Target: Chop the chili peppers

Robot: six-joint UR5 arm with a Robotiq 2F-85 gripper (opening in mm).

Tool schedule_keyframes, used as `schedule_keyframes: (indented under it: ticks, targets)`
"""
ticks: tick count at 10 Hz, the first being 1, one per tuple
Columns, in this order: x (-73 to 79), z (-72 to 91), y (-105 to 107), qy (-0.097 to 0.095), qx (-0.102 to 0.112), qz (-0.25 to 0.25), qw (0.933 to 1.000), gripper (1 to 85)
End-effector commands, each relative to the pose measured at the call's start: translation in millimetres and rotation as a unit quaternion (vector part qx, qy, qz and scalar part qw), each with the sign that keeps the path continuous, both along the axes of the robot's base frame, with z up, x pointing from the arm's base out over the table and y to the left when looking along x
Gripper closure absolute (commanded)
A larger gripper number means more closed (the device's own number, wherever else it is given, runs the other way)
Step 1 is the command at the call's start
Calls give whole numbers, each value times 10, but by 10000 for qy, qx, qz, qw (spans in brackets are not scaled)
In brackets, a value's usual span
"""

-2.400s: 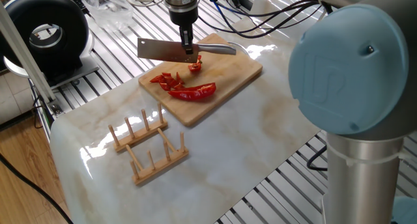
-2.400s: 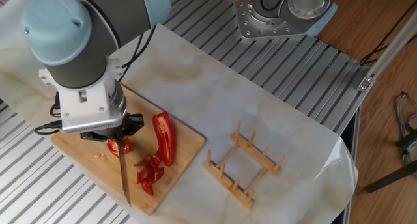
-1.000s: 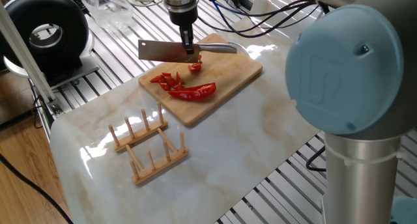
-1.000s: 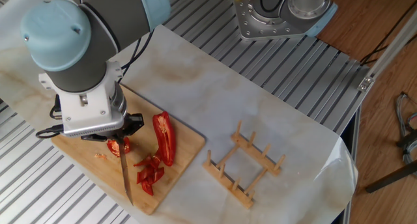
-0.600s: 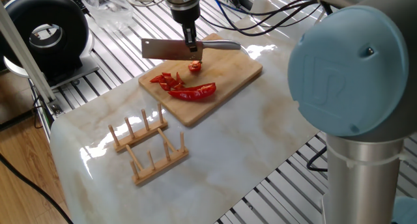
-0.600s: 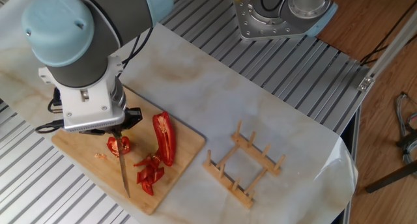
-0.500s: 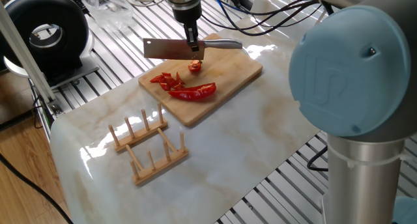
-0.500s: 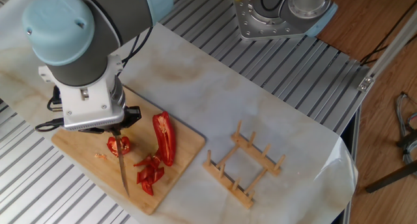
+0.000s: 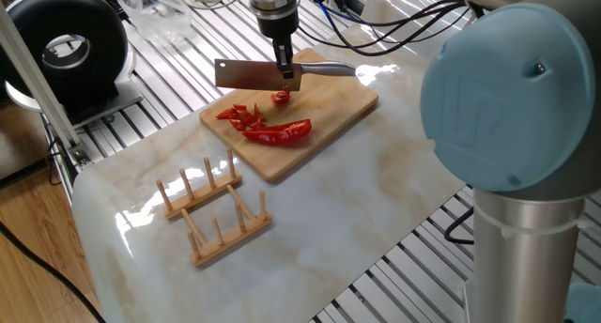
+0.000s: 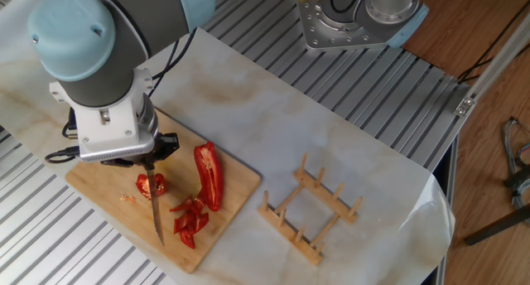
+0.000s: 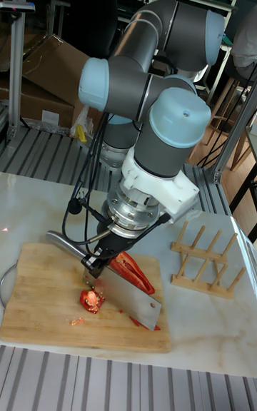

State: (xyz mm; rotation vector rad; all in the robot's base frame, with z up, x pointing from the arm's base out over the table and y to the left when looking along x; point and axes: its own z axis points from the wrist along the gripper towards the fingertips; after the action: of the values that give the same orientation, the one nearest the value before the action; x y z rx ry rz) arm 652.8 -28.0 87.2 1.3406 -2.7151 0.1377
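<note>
- The gripper (image 9: 284, 66) is closed tight around the handle of a knife (image 9: 255, 75), where the handle meets the wide blade.
- The knife is lifted off the wooden cutting board (image 9: 343, 102). It hangs upright in the air, with its sharp edge facing down.
- The chili peppers (image 9: 280, 132) lie on the board. One long red half curves near the front edge of the board.
- A little pile of cut red bits (image 10: 190, 219) sits just beside the long half.
- One small red piece (image 11: 91, 300) lies alone, right under the knife near the gripper.
- In the tall fixed view, the blade tip (image 11: 148, 315) reaches over the board's edge side, above the pepper bits.
- A wooden rack with pegs (image 9: 213, 211) stands on the marble table (image 9: 357, 201), away from the board.
- A round black thing (image 9: 68, 49) sits at the far corner.
</note>
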Motion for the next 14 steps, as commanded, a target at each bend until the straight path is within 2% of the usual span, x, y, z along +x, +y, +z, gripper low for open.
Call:
schedule_keyframes:
  ticks: [1,10,14]
  targets:
    - [-2,-37,0,15,62,-26,10000,843]
    - [101,-222,15,4,81,-110,9999,843]
    - [113,-261,-6,11,23,-173,9998,843]
